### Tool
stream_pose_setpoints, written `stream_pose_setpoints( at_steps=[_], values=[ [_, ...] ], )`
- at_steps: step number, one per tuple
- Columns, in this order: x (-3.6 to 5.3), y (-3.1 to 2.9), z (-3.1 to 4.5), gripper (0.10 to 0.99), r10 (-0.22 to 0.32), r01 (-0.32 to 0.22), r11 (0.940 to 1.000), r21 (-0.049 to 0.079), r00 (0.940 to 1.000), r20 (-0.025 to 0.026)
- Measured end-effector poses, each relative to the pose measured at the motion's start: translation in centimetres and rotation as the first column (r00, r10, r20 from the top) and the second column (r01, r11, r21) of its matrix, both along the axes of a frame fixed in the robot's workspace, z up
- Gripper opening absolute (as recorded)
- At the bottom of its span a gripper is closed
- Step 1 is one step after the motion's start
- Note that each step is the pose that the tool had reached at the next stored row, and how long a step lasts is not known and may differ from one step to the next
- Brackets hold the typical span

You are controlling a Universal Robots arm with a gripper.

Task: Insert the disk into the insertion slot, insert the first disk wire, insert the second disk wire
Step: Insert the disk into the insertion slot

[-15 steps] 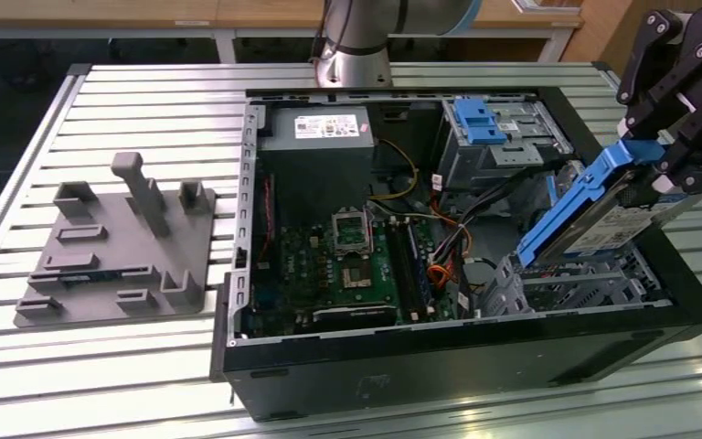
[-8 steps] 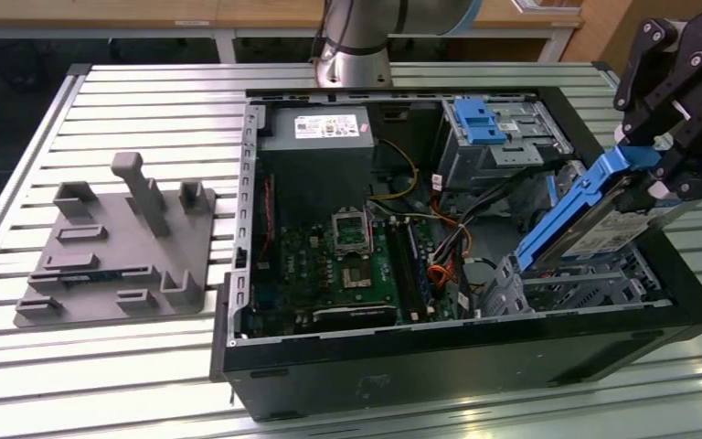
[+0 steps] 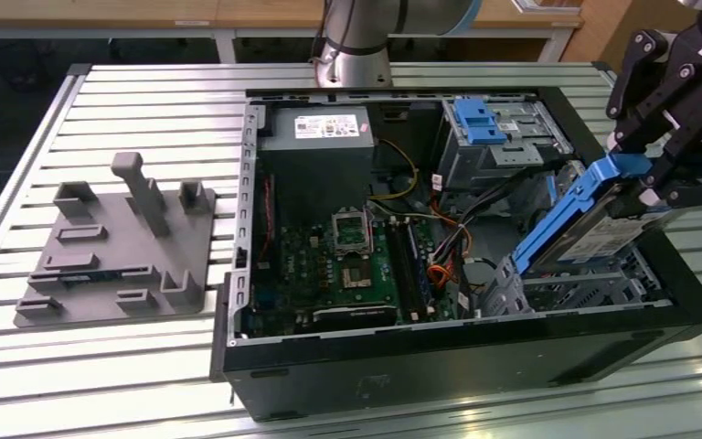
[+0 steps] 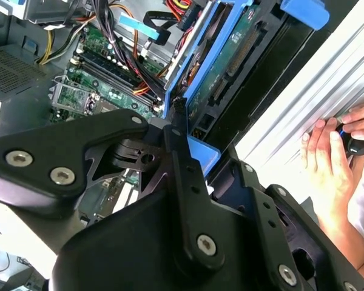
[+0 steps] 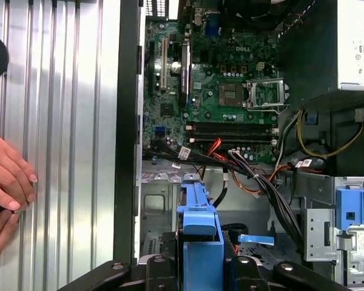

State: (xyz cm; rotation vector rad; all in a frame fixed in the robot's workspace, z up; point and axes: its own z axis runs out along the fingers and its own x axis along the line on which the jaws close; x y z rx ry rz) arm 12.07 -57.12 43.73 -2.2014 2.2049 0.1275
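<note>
Slatted metal bench (image 3: 143,91), open computer case (image 3: 449,366) on it.

Exterior view: your gripper (image 3: 658,183) pinches disk (image 3: 577,229) by its blue carrier end. Disk tilts steeply over insertion slot (image 3: 583,291), at case corner on exterior view's lower right, not seated.

Second wrist view: disk's connector side bare; person's hand (image 4: 327,142) rests at bench edge.

First wrist view: carrier tip, motherboard (image 5: 230,91) beyond.

Judge disk stiff, dense, shock-sensitive and carrier plastic springy. Hold carrier edges, spare connectors.

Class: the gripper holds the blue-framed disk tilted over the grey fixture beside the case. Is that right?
No. In the exterior view the gripper holds the disk tilted over the slot inside the case, not over the fixture.
</note>
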Motion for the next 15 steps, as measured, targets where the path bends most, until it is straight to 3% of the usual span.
stream_pose_setpoints(
  at_steps=[3, 9, 13, 15],
  values=[
    [0.00, 0.00, -0.36, 0.365, 0.000, 0.000, 1.0000, 0.001, 1.0000, 0.0004],
    [-0.01, 0.00, -0.37, 0.365, -0.003, 0.003, 1.0000, 0.001, 1.0000, -0.0011],
    [0.17, 0.03, -0.19, 0.365, -0.005, 0.005, 1.0000, 0.001, 0.9997, -0.0225],
    [0.22, 0.06, -0.06, 0.365, -0.007, 0.007, 1.0000, 0.001, 0.9995, -0.0301]
  ],
)
